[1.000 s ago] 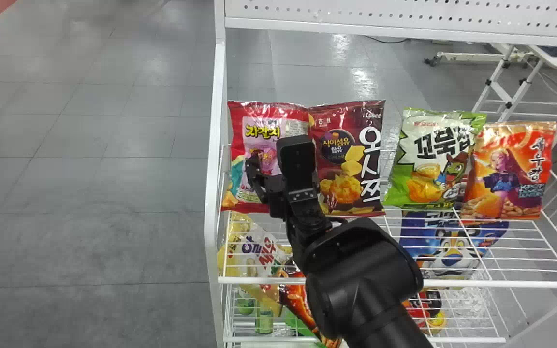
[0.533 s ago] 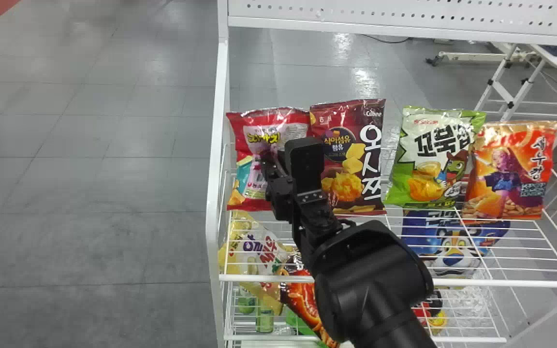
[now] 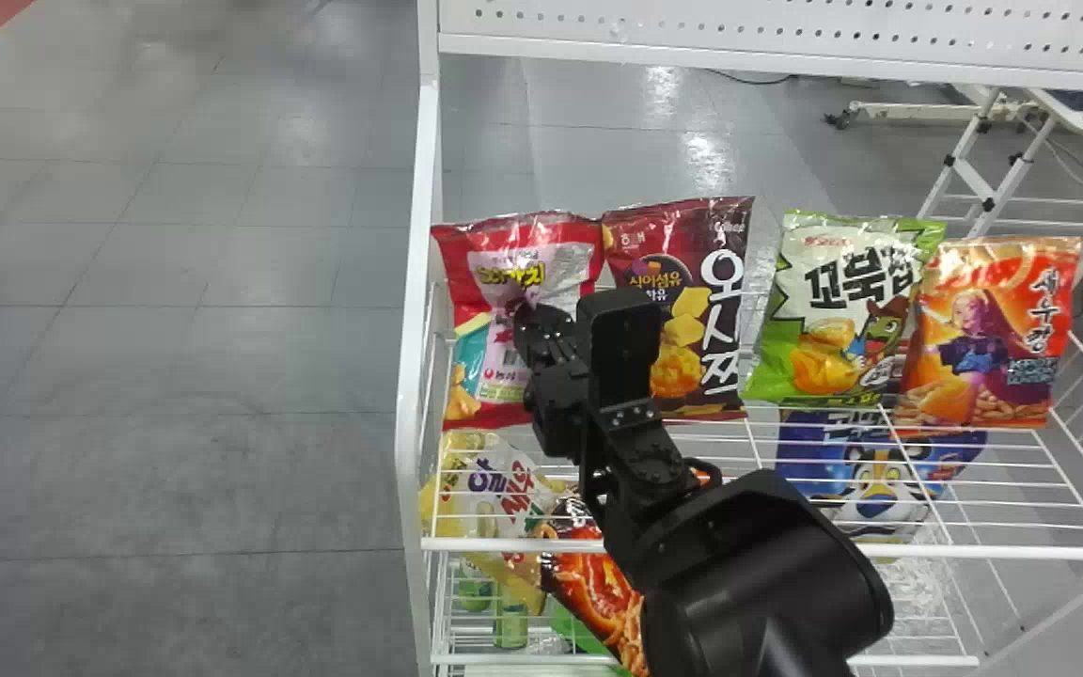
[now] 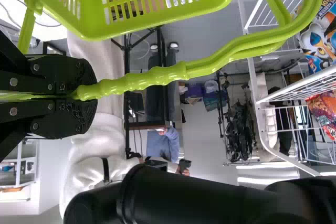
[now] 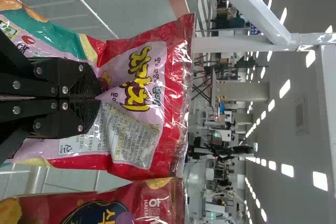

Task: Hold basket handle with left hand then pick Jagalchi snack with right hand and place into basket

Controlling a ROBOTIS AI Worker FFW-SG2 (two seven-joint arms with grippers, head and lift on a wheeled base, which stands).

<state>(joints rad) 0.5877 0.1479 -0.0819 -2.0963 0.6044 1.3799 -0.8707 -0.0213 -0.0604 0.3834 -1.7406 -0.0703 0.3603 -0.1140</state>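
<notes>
"Where could this go wrong?"

"The right gripper has its fingers clenched on a fold of the Jagalchi snack, left of centre in the head view. A pinch that shallow could let the slick film slide out."

"And its neighbours?"

"The maroon bag is right beside it; a sideways pull might topple that, or snag ours on the white post."

"The left?"

"The left gripper is closed round the handle. The basket could swing if a bag bumped it."

"What's hard to see?"

"The arm covers part of the snack's right side in the head view. The basket is cut off by the frame, so its inside is, I'd guess, mostly hidden."
</notes>
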